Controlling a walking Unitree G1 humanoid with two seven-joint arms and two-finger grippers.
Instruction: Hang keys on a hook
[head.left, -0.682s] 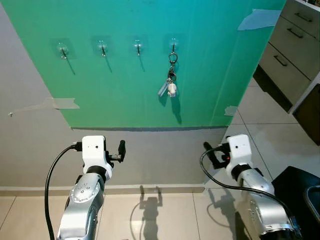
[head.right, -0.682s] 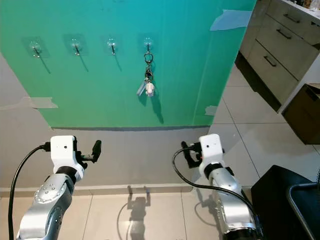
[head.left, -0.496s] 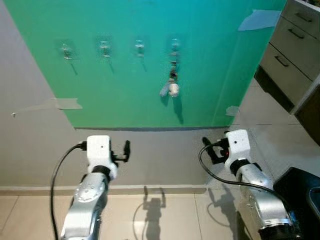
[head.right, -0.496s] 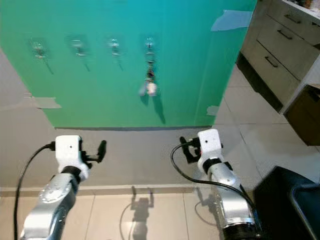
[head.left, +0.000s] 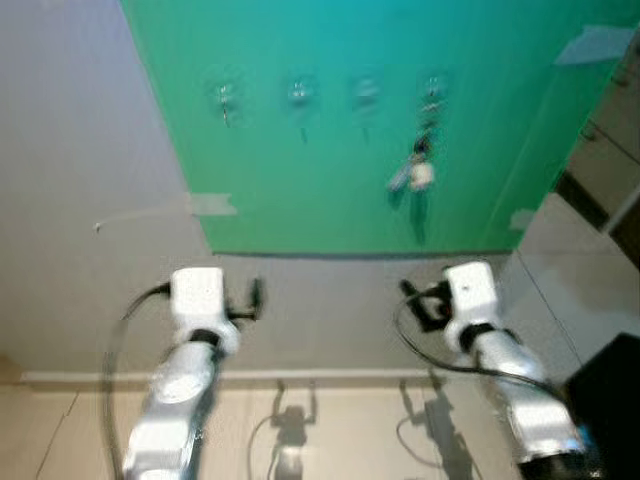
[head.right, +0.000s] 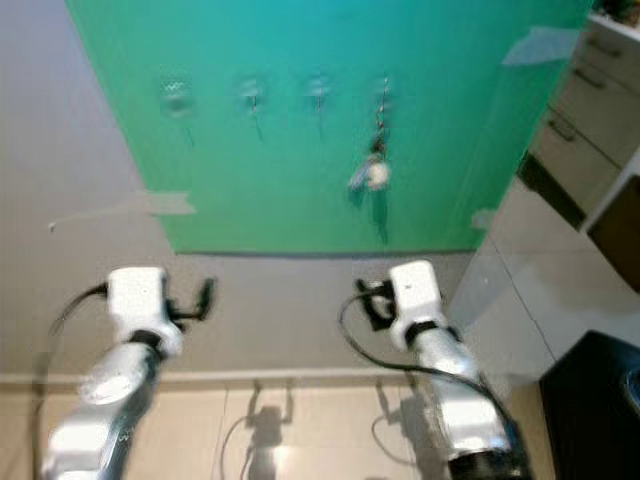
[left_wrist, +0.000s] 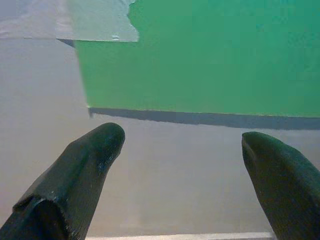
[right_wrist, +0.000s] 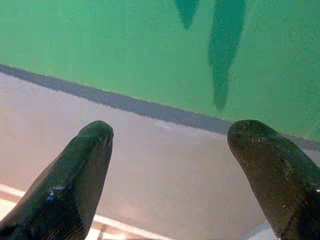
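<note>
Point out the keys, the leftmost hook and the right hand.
keys (head.left: 418, 175), left eye view, on the pale charm at the bunch's bottom.
leftmost hook (head.left: 224, 98), left eye view, on its blurred mount.
right hand (right_wrist: 167, 150), right wrist view, midway between its fingertips.

Head eyes look down at the green sheet (head.left: 330, 130); wrists face it close.

A green sheet (head.left: 400, 110) taped to a grey wall (head.left: 80, 150) — pale floor tiles (head.left: 330, 430) below.

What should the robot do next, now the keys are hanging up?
Probably just lower its arms and step back. The keys already hang from the rightmost hook, and both the left gripper and right gripper are open, holding nothing.
</note>
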